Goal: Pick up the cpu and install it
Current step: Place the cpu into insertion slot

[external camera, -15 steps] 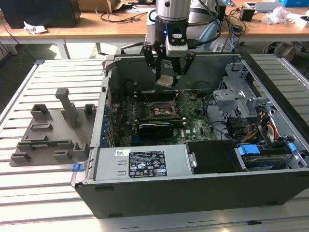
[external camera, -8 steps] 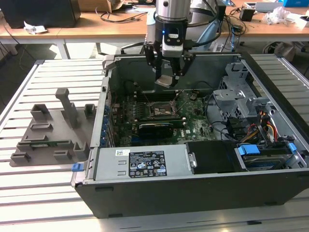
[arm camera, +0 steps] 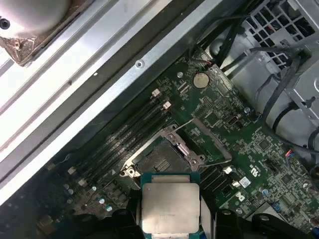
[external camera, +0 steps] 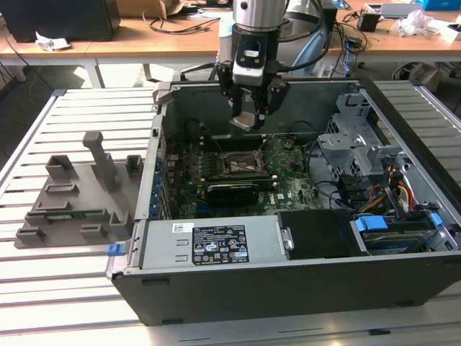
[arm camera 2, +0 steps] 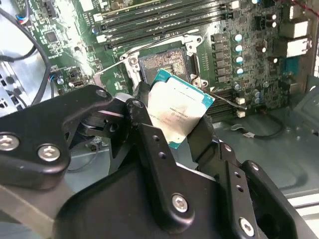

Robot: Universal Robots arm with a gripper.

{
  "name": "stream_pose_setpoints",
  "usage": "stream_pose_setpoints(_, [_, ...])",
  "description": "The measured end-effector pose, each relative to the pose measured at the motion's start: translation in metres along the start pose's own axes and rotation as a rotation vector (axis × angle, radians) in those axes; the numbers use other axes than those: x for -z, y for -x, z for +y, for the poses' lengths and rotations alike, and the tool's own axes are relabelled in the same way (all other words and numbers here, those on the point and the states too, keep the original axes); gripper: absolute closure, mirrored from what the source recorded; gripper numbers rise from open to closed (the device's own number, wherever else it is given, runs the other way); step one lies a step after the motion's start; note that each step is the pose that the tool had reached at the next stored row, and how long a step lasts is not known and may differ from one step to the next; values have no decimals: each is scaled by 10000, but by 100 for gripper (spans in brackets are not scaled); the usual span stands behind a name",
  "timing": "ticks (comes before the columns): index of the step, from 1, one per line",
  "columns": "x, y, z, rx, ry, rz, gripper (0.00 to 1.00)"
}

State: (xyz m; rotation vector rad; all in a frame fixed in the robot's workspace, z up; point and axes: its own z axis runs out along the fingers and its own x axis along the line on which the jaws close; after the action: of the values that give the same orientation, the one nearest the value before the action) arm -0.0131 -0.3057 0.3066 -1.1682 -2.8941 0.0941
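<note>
The gripper [external camera: 249,117] has its fingers clamped on the cpu [arm camera 2: 177,113], holding it in the air above the open socket [arm camera: 160,160] inside the case [external camera: 288,288].

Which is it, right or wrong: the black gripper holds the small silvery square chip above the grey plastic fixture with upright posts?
Wrong. The black gripper holds the small silvery square chip above the green circuit board inside the open black computer case, not above the grey plastic fixture, as the exterior view shows.
</note>
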Motion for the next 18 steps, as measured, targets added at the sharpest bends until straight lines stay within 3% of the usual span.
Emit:
stream_pose_setpoints(5, [-2, 0, 0, -871, -5, 54, 45])
stream_pose_setpoints(18, [-5, 0, 0, -2220, -12, 139, 45])
